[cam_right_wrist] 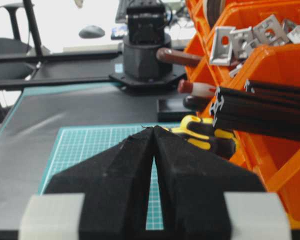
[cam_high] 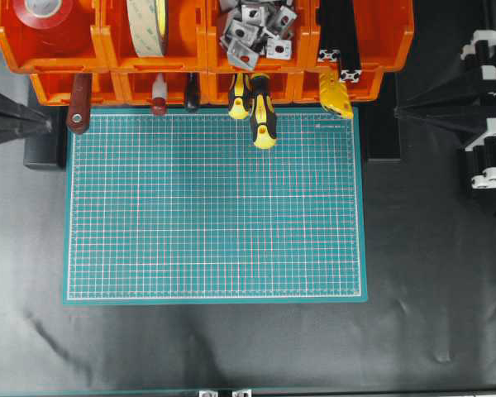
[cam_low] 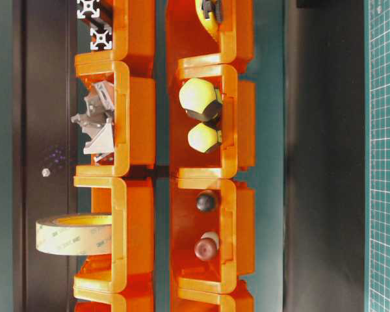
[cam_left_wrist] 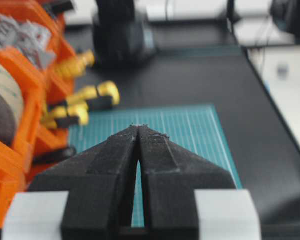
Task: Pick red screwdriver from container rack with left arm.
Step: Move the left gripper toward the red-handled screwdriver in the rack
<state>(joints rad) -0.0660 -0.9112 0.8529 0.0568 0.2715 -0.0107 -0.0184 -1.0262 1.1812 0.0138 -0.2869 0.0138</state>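
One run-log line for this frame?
stage: pre-reach | left hand: shut, empty | right hand: shut, empty | red screwdriver: in rack

A: The rack (cam_high: 107, 50) is bright orange, the mat (cam_high: 215, 207) teal green with a fine white grid.

B: And the small screwdriver (cam_high: 159, 95)?

A: Red handle, white band, dark red cap. To its right, two screwdrivers (cam_high: 260, 116) in yellow and black. The table (cam_high: 430, 248) is black.

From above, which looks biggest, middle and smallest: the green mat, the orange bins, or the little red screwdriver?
1. green cutting mat
2. orange plastic bin rack, partly cropped at the top
3. slim red screwdriver
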